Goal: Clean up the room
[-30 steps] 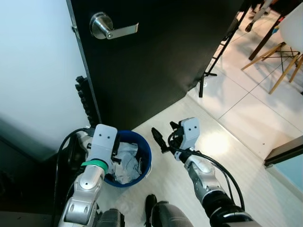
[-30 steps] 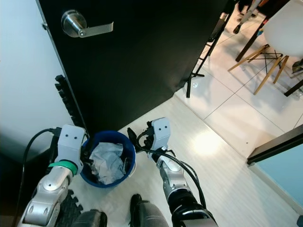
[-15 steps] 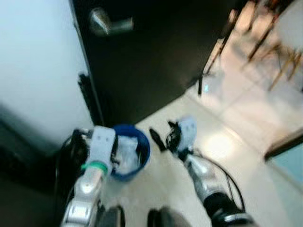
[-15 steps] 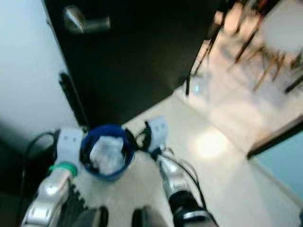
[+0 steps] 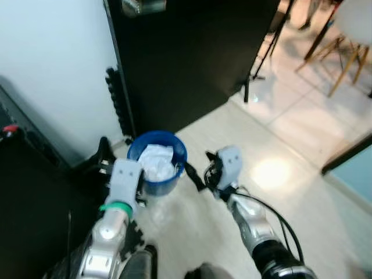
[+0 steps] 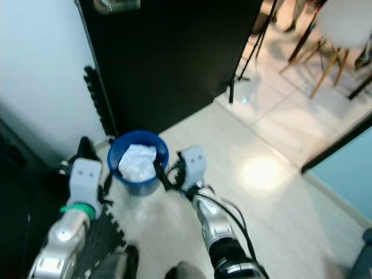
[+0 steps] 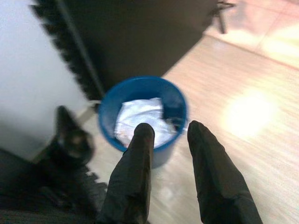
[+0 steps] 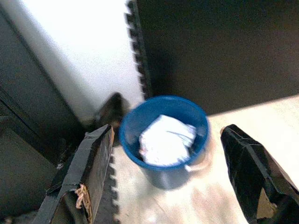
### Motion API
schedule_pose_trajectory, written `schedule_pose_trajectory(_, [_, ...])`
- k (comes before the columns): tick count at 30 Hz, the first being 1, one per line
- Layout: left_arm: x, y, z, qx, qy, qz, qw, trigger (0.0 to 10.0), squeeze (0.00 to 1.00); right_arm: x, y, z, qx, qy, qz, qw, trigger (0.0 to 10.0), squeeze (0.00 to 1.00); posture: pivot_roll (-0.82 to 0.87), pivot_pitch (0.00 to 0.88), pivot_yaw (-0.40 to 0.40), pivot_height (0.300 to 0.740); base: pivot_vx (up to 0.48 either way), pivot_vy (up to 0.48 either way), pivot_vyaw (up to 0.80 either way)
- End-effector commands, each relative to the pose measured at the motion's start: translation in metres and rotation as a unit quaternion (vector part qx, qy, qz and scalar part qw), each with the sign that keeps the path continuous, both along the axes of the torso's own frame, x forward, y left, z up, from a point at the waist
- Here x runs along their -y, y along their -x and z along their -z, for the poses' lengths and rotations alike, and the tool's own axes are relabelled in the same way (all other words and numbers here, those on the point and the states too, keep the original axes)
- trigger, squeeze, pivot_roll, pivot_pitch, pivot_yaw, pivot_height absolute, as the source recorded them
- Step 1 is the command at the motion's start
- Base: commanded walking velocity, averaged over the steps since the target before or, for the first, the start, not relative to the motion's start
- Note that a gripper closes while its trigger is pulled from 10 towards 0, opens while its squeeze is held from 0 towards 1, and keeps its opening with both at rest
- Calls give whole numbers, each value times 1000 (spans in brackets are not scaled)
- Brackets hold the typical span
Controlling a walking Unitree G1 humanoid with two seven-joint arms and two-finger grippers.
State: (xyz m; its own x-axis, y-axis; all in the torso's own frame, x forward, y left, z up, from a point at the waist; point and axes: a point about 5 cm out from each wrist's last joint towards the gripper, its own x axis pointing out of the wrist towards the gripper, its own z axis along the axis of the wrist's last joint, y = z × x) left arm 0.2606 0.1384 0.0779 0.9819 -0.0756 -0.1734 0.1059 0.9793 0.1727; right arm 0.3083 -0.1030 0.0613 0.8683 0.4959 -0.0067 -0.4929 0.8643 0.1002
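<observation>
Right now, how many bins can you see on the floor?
1: a blue bin with crumpled white paper inside, standing on the floor by the black door, between the two grippers. Others may be hidden.

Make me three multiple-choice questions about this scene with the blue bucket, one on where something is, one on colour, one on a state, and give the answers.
1. Where does the bucket stand?
A. on a chair
B. on the floor by the black door
C. on a table

2. What colour is the crumpled paper in the bucket?
A. white
B. red
C. green

3. How are the right claw fingers set?
A. shut on the paper
B. shut on the bucket rim
C. open, one either side of the bucket

Answers:
1 B, it sits on the pale floor at the foot of the door.
2 A, the wad is white.
3 C, the right wrist view shows a wide gap, holding nothing.
</observation>
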Motion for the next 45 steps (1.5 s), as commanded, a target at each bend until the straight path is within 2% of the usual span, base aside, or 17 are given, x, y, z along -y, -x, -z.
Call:
schedule_pose_trajectory(1, [-4, 3, 6, -12, -4, -5, 1000, 10000, 0, -7, 4, 4, -10, -4, -8, 1000, 10000, 0, 60, 75, -45, 740, -334, 0, 0])
schedule_pose_trajectory(10, [-4, 2, 7, -18, -7, -5, 1000, 10000, 0, -7, 4, 5, -14, 0, -6, 1000, 10000, 0, 57, 78, -41, 740, 0, 0, 0])
schedule_pose_trajectory(14, [-5, 0, 8, -22, -12, -10, 1000, 10000, 0, -7, 4, 5, -17, 4, -5, 1000, 10000, 0, 56, 79, -37, 740, 0, 0, -800])
schedule_pose_trajectory(18, [-9, -4, 7, -26, -1, -41, 999, 10000, 0, -6, 4, 6, -21, 3, 0, 1000, 10000, 0, 54, 78, -33, 740, 0, 0, -800])
schedule_pose_trajectory(21, [-9, -6, 8, -36, 7, -35, 999, 10000, 0, -6, 4, 6, -22, 3, 2, 1000, 10000, 0, 53, 78, -31, 740, 0, 0, -800])
schedule_pose_trajectory(25, [-5, -5, 11, -45, -3, -8, 999, 10000, 0, -4, 4, 7, -22, 5, 5, 1000, 10000, 0, 51, 75, -28, 740, 0, 0, -800])
schedule_pose_trajectory(28, [-6, -5, 11, -46, -3, -13, 999, 10000, 0, -3, 4, 6, -22, 4, 7, 1000, 10000, 0, 50, 75, -27, 740, 0, 0, -800])
schedule_pose_trajectory(45, [-10, -17, 2, -14, -3, -41, 999, 10000, 0, -4, -1, 0, -14, 1, 12, 1000, 10000, 0, 44, 62, -26, 740, 0, 0, -800])
